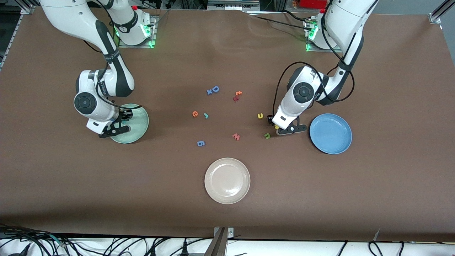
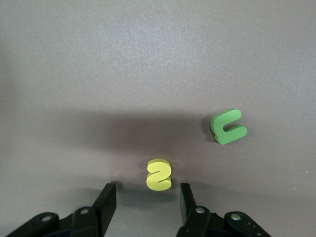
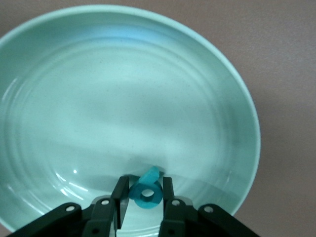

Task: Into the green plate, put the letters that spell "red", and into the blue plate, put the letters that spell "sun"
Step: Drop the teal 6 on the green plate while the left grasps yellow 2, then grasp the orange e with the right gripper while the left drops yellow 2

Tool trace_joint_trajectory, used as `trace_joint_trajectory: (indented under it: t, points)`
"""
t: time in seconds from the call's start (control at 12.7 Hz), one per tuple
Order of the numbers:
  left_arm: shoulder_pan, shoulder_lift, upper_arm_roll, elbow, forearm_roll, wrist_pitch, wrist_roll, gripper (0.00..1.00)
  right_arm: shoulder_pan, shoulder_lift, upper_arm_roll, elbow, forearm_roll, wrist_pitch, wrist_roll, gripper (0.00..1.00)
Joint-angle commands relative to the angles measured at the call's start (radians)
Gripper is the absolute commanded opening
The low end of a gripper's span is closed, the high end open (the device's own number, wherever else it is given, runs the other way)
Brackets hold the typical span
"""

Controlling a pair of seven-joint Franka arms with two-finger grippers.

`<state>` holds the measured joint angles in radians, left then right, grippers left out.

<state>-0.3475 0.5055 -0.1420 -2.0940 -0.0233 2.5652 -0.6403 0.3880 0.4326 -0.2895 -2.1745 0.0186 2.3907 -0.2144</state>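
The right hand (image 3: 142, 193) hangs low over the round pale mint-green plate (image 1: 140, 119) at the right arm's end of the brown worktop (image 1: 227, 199), its fingers pinching a small teal foam "d" (image 3: 146, 189). In the front view that letter is almost wholly hidden by the hand and wrist.

The left hand (image 2: 148, 197) is down at the worktop beside the round medium-blue plate (image 1: 330, 133), fingers spread to either side of a tiny yellow foam "s" (image 2: 159, 174) that lies flat between them; whether either finger touches it cannot be told. From the front only a sliver of this letter shows past the wrist. Just beside it lies a green foam "u/n" shape (image 2: 227, 127), and a yellow foam "u/n" shape (image 1: 260, 115) lies near, farther from the front camera.

Near the middle of the worktop an orange foam "e" (image 1: 194, 113) and a small teal foam "r" (image 1: 206, 115) lie side by side. The blue plate holds no letters. An off-white beige plate (image 1: 227, 180) sits nearest the front camera.
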Motion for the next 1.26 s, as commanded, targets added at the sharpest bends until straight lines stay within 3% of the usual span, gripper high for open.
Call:
trace_joint_trajectory:
  t: [0.0,0.16,0.39,0.63,0.71,0.79,0.95,1.18]
  points:
    - [-0.013,0.001,0.012,0.014,0.022,0.006,-0.013,0.61,-0.006,-0.014,0.004,0.013,0.014,-0.002,-0.011,0.96]
    - [-0.021,0.027,0.012,0.019,0.022,0.051,-0.013,0.61,-0.006,-0.029,0.007,0.060,0.014,-0.077,-0.011,0.94]
    - [-0.036,0.034,0.028,0.019,0.023,0.061,-0.013,0.61,0.014,-0.037,0.024,0.212,0.021,-0.304,0.062,0.84]
    - [-0.036,0.034,0.030,0.017,0.025,0.061,-0.012,0.60,0.015,-0.044,0.114,0.283,0.040,-0.395,0.254,0.73]
    - [-0.036,0.034,0.032,0.017,0.034,0.061,-0.010,0.50,0.015,-0.055,0.133,0.283,0.040,-0.395,0.310,0.71]
    - [-0.036,0.034,0.039,0.017,0.058,0.061,-0.012,0.46,0.015,-0.058,0.151,0.289,0.041,-0.395,0.352,0.71]
    - [-0.036,0.034,0.044,0.017,0.077,0.061,-0.012,0.26,0.015,-0.058,0.205,0.295,0.043,-0.386,0.444,0.71]
    - [-0.036,0.033,0.045,0.017,0.079,0.061,-0.012,0.12,0.015,-0.043,0.315,0.292,0.041,-0.326,0.654,0.69]
